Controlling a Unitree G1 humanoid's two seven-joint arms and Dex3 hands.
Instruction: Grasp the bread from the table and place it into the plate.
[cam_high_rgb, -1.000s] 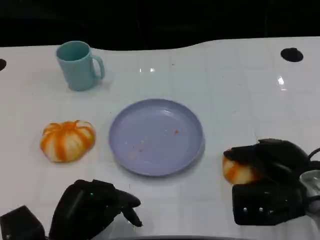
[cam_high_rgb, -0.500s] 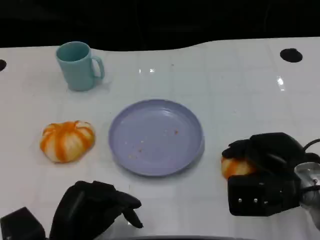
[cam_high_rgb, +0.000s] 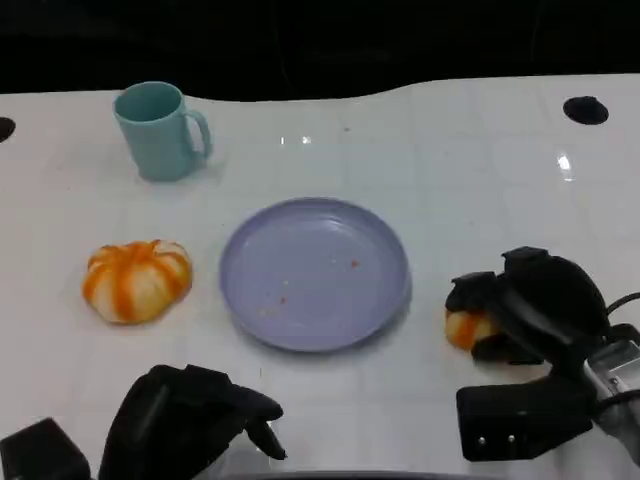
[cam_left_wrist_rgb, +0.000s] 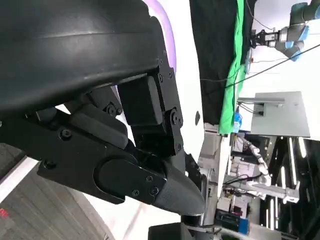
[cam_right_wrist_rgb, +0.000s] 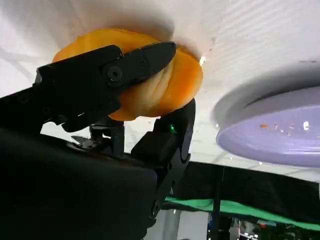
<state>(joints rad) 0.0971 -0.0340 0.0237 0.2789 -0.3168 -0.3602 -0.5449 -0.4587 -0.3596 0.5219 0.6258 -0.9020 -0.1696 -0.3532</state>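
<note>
A small orange-and-white bread (cam_high_rgb: 466, 328) lies on the white table just right of the lavender plate (cam_high_rgb: 300, 250). My right hand (cam_high_rgb: 535, 305) is wrapped over it and grips it, leaving a sliver of its left side showing. The right wrist view has black fingers (cam_right_wrist_rgb: 100, 75) on both sides of the bread (cam_right_wrist_rgb: 167, 87), which still seems to touch the table, with the plate (cam_right_wrist_rgb: 280, 135) close by. A second, larger striped bread (cam_high_rgb: 136, 281) sits left of the plate. My left hand (cam_high_rgb: 190, 415) rests at the near edge with its fingers (cam_left_wrist_rgb: 150, 185) curled in, holding nothing.
A teal mug (cam_high_rgb: 157, 130) stands at the back left. A black round hole (cam_high_rgb: 585, 109) marks the table's far right. The plate carries a few crumbs. Bare white table lies between the plate and the right-hand bread.
My right hand has turned and closed further around the bread, covering more of it, and the bread has stayed about where it was. The left hand has stayed put.
</note>
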